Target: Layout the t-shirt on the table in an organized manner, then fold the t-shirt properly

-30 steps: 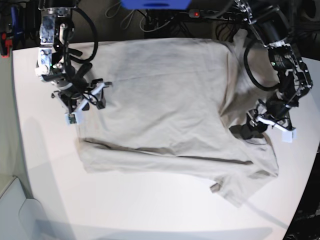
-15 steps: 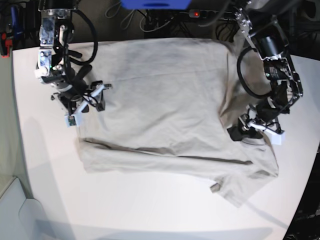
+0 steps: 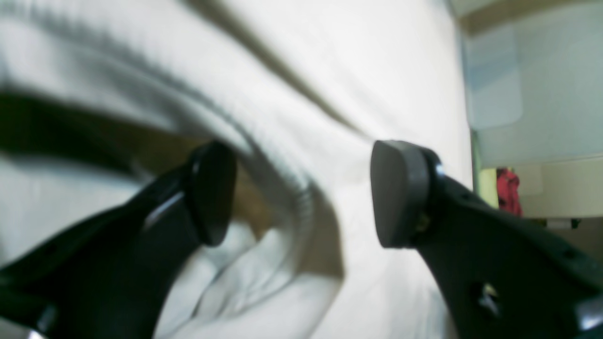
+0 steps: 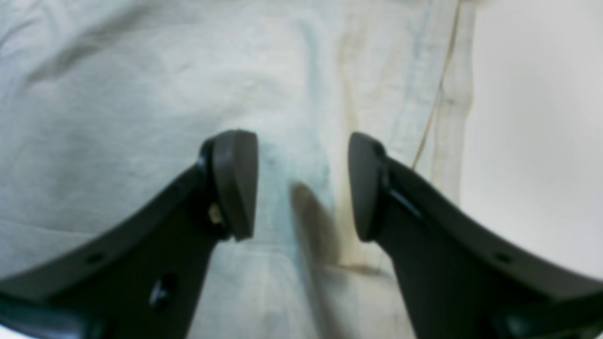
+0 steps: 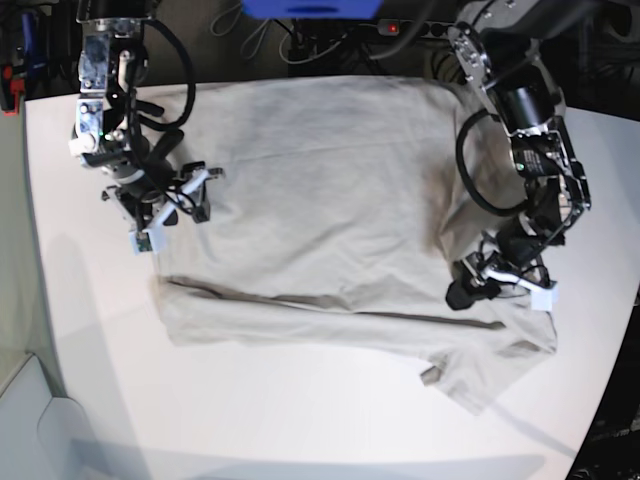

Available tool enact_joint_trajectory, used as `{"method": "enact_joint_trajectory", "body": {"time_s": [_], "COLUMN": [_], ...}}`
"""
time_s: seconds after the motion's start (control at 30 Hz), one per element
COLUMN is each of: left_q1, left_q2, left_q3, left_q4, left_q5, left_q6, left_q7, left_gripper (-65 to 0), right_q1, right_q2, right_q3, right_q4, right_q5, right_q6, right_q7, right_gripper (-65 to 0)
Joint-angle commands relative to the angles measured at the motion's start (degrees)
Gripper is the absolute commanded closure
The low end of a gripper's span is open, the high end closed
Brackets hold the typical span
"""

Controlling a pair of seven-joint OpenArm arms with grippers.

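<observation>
The light grey-beige t-shirt [image 5: 330, 200] lies spread over the white table [image 5: 90, 330], with a long crease low across the body and a sleeve poking out at the lower right. My left gripper [image 5: 497, 290] is open, low over the shirt's right side. In the left wrist view a raised fold of the t-shirt [image 3: 282, 155] runs between the spread fingers of that gripper [image 3: 304, 193]. My right gripper [image 5: 172, 208] is open at the shirt's left edge. The right wrist view has this gripper [image 4: 304, 183] straddling the hemmed edge of the t-shirt [image 4: 141, 94], bare table [image 4: 541, 141] beside it.
Cables [image 5: 300, 45] and a blue object [image 5: 310, 8] sit behind the table's far edge. A red item [image 5: 10, 85] is at the far left. A pale grey surface [image 5: 30, 420] lies beyond the table's lower left edge. The table's right edge passes close to my left arm.
My left gripper has moved down and toward the shirt's middle, onto the fold at its right side. My right gripper has barely moved.
</observation>
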Motion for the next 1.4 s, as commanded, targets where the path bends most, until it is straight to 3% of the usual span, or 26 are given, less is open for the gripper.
{"method": "enact_joint_trajectory", "body": {"time_s": [0.0, 0.2, 0.43, 0.5, 0.57, 0.63, 1.07, 1.17, 1.37], "left_q1": [-1.81, -3.13, -0.49, 0.04, 1.18, 1.18, 8.48, 10.94, 13.49], "left_q2": [0.10, 0.10, -1.31, -1.39, -2.45, -2.89, -5.53, -5.97, -6.58], "left_q3": [0.07, -0.28, -0.37, -0.37, -1.25, -2.57, -5.29, -5.73, -15.05], "left_q4": [0.84, -1.62, 6.47, 8.49, 9.10, 8.84, 9.19, 11.65, 18.42], "left_q5": [-1.14, -1.58, -1.75, -1.75, -1.75, -1.75, -1.75, -1.75, -1.75], "left_q6": [-0.56, -0.56, -0.56, -0.65, -0.65, -0.65, -0.65, -0.65, -0.65], "left_q7": [-0.58, -0.67, 1.53, 1.61, 1.61, 1.61, 1.88, 4.25, 9.17], "left_gripper": [-43.1, -43.0, -42.7, -37.3, -26.7, -20.6, -21.8, -21.8, -22.0], "right_q1": [0.60, 0.60, 1.83, 2.18, 2.18, 2.18, 3.33, 3.33, 3.50], "right_q2": [0.53, 0.53, 0.53, 0.53, 0.53, 0.53, 0.45, 0.45, 0.45], "right_q3": [0.11, 0.11, 0.11, 0.11, 0.11, 0.11, 0.11, 0.11, 0.11], "right_q4": [0.78, 0.78, -2.91, -5.02, -5.81, -5.90, -5.99, -5.99, -5.99], "right_q5": [0.39, 0.39, 0.39, 0.39, 0.39, 0.39, 0.39, 0.39, 0.39], "right_q6": [0.35, 0.35, 0.35, 0.35, 0.35, 0.35, 0.35, 0.35, 0.35], "right_q7": [1.28, 1.28, 1.28, 1.28, 1.28, 1.37, 1.28, 1.28, 1.28], "right_gripper": [-31.2, -31.2, -31.1, -31.1, -31.1, -31.1, -31.0, -31.0, -31.0]}}
